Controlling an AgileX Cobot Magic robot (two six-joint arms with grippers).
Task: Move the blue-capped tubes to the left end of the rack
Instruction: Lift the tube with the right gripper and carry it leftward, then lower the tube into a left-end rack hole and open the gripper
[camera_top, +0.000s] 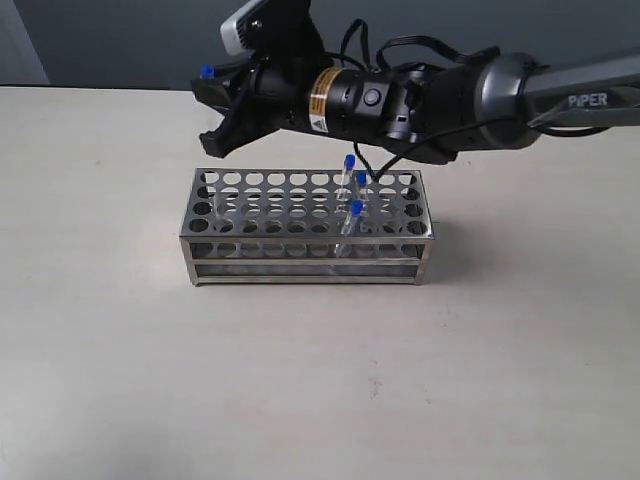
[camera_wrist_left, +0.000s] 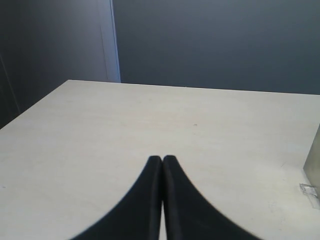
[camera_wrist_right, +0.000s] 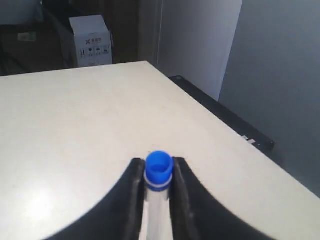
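Observation:
The steel rack (camera_top: 305, 250) stands mid-table in the exterior view. Three blue-capped tubes stand upright in holes near its right end, with caps at the back (camera_top: 349, 160), middle (camera_top: 361, 177) and front (camera_top: 356, 207). My right gripper (camera_top: 208, 86) has reached across and hovers above the rack's left end. It is shut on the fourth blue-capped tube (camera_wrist_right: 159, 170), whose cap (camera_top: 206, 72) sticks out at the fingertips (camera_wrist_right: 136, 167). My left gripper (camera_wrist_left: 163, 159) is shut and empty over bare table; the exterior view does not show it.
The right arm's black body (camera_top: 400, 100) spans the space above the rack's back right. A white carton (camera_wrist_right: 91, 40) sits beyond the table's far edge in the right wrist view. A pale metal edge (camera_wrist_left: 314, 160) shows at the border of the left wrist view.

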